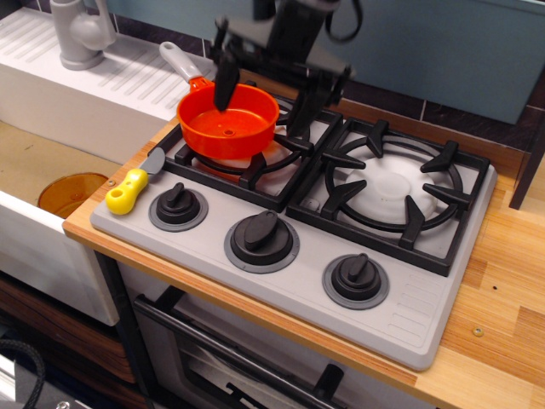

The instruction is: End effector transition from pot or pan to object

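Note:
The orange-red pot (228,129) with a light grey handle (179,60) sits on the left burner grate. My black gripper (262,115) hangs above the pot's far right rim, open and empty. Its left finger (226,83) is over the pot's inside and its right finger (303,106) is outside the rim. The fingers are clear of the pot. The yellow-handled utensil (126,192) lies on the stove's front left corner, its grey blade (153,161) pointing toward the burner, well left of and below the gripper.
A darker orange dish (71,192) lies in the sink at the left. A grey faucet (81,32) stands at the back left. Three black knobs (261,238) line the stove front. The right burner grate (393,187) is bare. A wooden counter (502,307) runs along the right.

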Robot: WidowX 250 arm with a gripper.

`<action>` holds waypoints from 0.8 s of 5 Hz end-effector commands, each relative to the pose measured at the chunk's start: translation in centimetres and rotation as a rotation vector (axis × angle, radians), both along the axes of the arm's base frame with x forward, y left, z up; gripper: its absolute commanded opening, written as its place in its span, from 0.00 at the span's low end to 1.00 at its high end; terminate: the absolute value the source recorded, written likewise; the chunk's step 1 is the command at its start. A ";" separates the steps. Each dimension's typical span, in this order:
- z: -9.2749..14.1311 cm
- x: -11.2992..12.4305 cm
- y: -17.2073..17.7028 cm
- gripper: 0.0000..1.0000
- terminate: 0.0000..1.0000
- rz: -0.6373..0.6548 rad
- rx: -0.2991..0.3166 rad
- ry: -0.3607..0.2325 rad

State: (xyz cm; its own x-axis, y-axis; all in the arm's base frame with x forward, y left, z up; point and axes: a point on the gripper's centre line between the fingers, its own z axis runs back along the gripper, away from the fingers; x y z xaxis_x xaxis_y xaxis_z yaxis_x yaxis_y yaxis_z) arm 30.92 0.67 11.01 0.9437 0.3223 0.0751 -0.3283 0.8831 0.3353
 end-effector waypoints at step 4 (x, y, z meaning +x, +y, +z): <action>-3.7 -4.4 6.9 1.00 0.00 -0.201 0.037 -0.248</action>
